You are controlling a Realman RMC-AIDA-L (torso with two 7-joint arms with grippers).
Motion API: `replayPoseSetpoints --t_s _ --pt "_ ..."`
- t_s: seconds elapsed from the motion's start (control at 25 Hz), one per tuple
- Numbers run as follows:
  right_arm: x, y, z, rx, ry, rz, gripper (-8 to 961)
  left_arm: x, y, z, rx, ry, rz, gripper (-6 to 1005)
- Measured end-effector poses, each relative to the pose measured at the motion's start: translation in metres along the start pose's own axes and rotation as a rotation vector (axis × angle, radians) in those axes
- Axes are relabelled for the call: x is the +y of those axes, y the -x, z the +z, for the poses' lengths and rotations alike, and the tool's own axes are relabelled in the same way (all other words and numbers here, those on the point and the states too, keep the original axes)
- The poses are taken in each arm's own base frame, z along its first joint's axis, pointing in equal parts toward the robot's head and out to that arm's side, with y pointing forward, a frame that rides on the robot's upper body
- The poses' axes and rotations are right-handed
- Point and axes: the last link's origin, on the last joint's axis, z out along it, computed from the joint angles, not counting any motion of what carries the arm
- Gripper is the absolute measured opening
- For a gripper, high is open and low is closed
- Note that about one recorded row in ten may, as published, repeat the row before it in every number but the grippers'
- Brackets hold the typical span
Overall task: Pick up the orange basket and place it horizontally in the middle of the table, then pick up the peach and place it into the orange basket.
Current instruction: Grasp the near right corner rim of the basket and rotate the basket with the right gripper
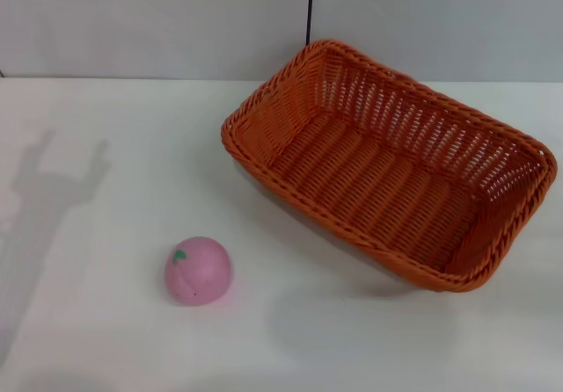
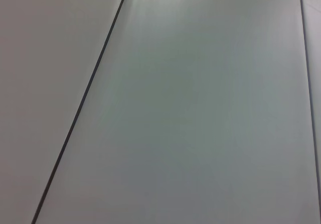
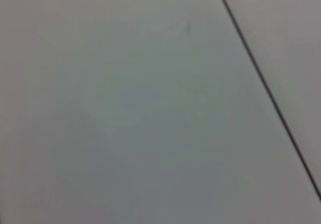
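Observation:
The orange basket (image 1: 387,159) lies empty on the white table (image 1: 88,322), right of centre and turned at a slant, one corner toward the back wall. The peach (image 1: 197,270), pink with a small green leaf mark, rests on the table in front of the basket's left end, apart from it. Neither gripper shows in the head view. Both wrist views hold only a plain grey wall panel with a dark seam.
A grey wall with a vertical dark seam (image 1: 310,10) runs behind the table's far edge. An arm's shadow (image 1: 53,181) falls on the table's left side.

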Motion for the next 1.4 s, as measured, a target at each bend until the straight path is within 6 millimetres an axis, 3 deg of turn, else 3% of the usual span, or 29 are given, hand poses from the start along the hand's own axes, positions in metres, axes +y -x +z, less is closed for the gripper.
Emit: replayPoseSetpoints --t_s 0.52,0.72,0.84,0.96,1.0,1.04,1.2,1.36,1.4 --pt "0.003 0.0 0.003 0.011 0.034 -0.007 514 0.0 0.0 -0.001 -0.003 0.005 -0.004 846" --pt "0.003 0.009 0.012 0.07 0.118 -0.008 514 0.0 0.0 -0.001 -0.003 0.005 -0.009 846" --pt "0.0 0.025 0.025 0.196 0.229 0.007 514 0.0 0.0 -0.001 -0.003 0.005 -0.008 846" --pt "-0.003 0.049 0.048 0.377 0.33 0.046 513 0.0 0.0 -0.001 -0.003 0.005 -0.008 846" --pt "0.0 0.065 0.064 0.511 0.382 0.046 513 0.0 0.0 -0.001 -0.004 0.004 -0.008 846" --pt "0.0 0.065 0.064 0.511 0.382 0.046 513 0.0 0.0 -0.001 -0.004 0.004 -0.008 846" --pt "0.018 0.099 0.105 0.816 0.461 0.008 514 0.0 0.0 -0.002 -0.009 0.0 -0.009 846" --pt "0.03 0.109 0.128 0.943 0.485 -0.056 514 0.0 0.001 -0.002 -0.012 -0.002 -0.011 846" --pt "0.037 0.11 0.145 1.035 0.489 -0.111 514 0.0 0.001 -0.002 -0.012 -0.002 -0.011 846"
